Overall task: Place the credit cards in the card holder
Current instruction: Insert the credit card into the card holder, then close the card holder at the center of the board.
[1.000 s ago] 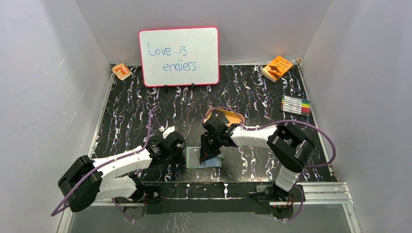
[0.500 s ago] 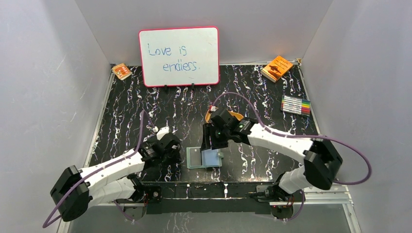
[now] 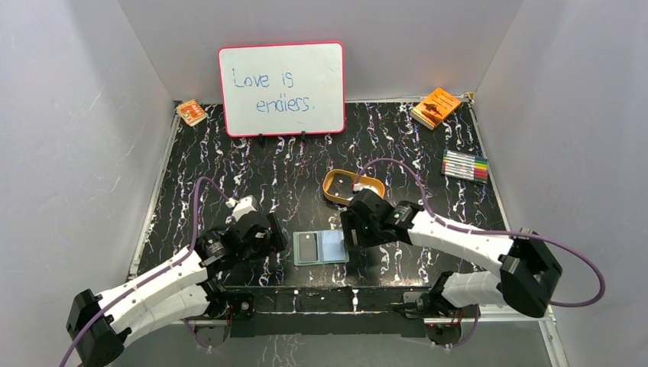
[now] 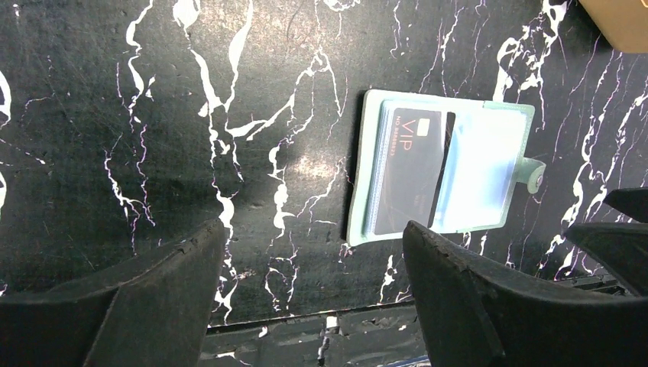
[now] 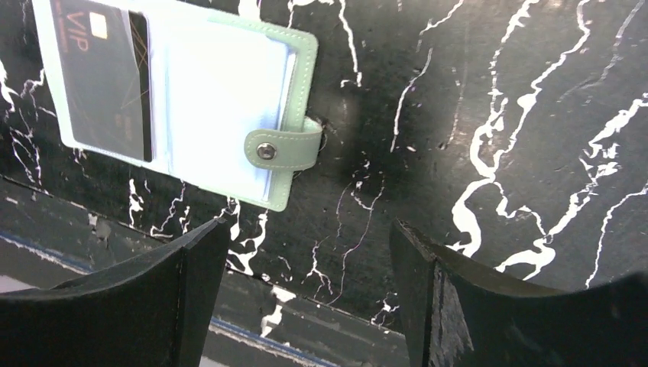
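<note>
The card holder [image 3: 321,247] is laid open at the near edge of the table [image 3: 428,153], long side left to right, a credit card [image 3: 306,246] tucked inside. The left gripper [image 3: 273,238] and right gripper [image 3: 348,232] are spread wide, empty, either side; the right is nearer.

The top external view looks down from high over the near edge, far enough back to take in the whole black marbled worktop [image 3: 397,145]. The left wrist view hangs close above the worktop, facing steeply down past the left end effector [image 4: 313,229], with the open card holder [image 4: 489,176] right of centre. The right wrist view, equally close, faces down past the right end effector [image 5: 309,223]. It shows the same holder at upper left. All three views share it.
</note>
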Controlling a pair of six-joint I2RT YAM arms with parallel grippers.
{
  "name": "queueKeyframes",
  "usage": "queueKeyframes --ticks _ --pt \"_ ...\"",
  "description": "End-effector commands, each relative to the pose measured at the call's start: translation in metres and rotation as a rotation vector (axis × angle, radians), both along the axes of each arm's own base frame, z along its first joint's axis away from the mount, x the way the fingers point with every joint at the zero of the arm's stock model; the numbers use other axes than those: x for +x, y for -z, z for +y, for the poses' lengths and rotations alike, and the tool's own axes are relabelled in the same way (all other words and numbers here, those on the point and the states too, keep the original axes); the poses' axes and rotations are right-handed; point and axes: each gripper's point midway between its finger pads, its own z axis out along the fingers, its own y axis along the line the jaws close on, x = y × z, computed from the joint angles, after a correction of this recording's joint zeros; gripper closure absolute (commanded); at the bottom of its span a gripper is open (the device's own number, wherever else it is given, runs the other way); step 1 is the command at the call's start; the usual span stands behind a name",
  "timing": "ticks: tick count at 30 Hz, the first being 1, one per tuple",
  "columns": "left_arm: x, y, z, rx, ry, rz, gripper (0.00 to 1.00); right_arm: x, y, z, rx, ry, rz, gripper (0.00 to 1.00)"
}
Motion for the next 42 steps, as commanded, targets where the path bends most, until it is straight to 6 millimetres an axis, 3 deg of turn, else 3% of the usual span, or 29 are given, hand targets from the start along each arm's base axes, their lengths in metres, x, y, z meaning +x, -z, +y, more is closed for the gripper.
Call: queueKeyframes --ticks 1,5,7,9,13,18,25,30,34,42 --pt "0.002 -0.003 0.008 0.019 -0.020 -0.024 0.16 0.031 -0.023 0.017 0.175 0.078 -0.210 0.18" --pt "0.006 -0.010 -0.012 -0.046 0.059 -0.060 0.14 0.035 -0.028 0.027 0.216 0.057 -0.237 0.11" --pt "0.009 -0.011 -0.018 -0.049 0.079 -0.060 0.13 0.025 -0.013 0.035 0.130 -0.029 -0.129 0.10" --pt "0.012 -0.010 -0.019 -0.024 0.076 -0.047 0.14 0.028 -0.006 0.049 0.104 -0.047 -0.085 0.16" --pt "0.003 -0.002 -0.015 -0.003 0.092 -0.007 0.14 0.030 0.008 0.041 -0.011 -0.030 -0.047 0.36" --pt "0.001 0.003 -0.011 0.005 0.081 0.002 0.14 0.020 0.022 0.029 -0.090 -0.031 0.016 0.42" --pt "0.001 0.007 -0.011 0.022 0.085 0.014 0.14 0.017 0.021 0.022 -0.110 -0.019 0.023 0.54" --pt "0.000 0.010 -0.010 0.023 0.086 0.019 0.15 0.018 0.014 0.023 -0.097 -0.017 0.015 0.72" --pt "-0.002 0.013 -0.010 0.024 0.087 0.025 0.16 0.019 -0.002 0.032 -0.025 -0.036 -0.011 0.99" --pt "-0.006 0.025 -0.005 0.035 0.069 0.053 0.23 0.014 -0.057 0.073 0.287 -0.142 -0.087 1.00"
